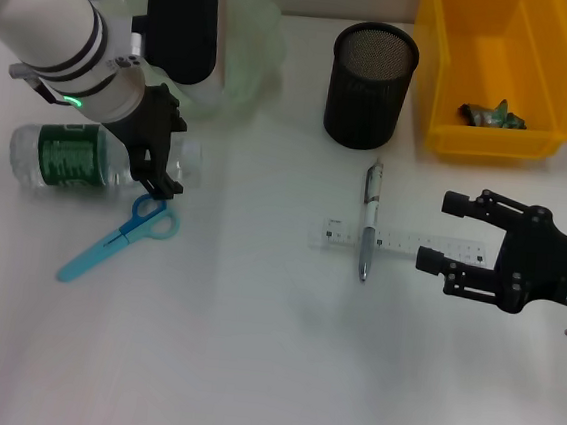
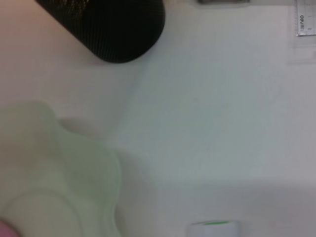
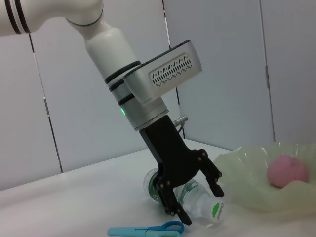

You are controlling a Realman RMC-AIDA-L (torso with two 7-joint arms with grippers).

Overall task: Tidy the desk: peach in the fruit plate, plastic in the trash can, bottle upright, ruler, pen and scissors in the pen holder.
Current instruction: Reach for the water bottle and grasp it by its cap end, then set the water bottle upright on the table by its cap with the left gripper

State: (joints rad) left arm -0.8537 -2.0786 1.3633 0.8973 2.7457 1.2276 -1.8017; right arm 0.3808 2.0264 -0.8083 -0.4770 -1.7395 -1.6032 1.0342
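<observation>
Step in hand, by my read: bottle upright. Left gripper (image 1: pixel 159 165) at left-centre of head view, jaws spread wide astride neck end of bottle (image 1: pixel 63 156), which lies flat at left edge; not yet closed on it, holds nothing. Next calls for closing on bottle & tipping it up; right gripper (image 1: pixel 440 233) lower right, jaws apart, empty, by ruler (image 1: pixel 401 243) w/ pen (image 1: pixel 368 221) across it; peach (image 3: pixel 287 171) already in plate (image 3: pixel 247 173); scissors (image 1: pixel 120 237) below bottle.

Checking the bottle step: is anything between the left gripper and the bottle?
Nothing visible. The left gripper is open, straddling the neck end of the lying bottle. The scissors lie just beside it on the desk, not between.
</observation>
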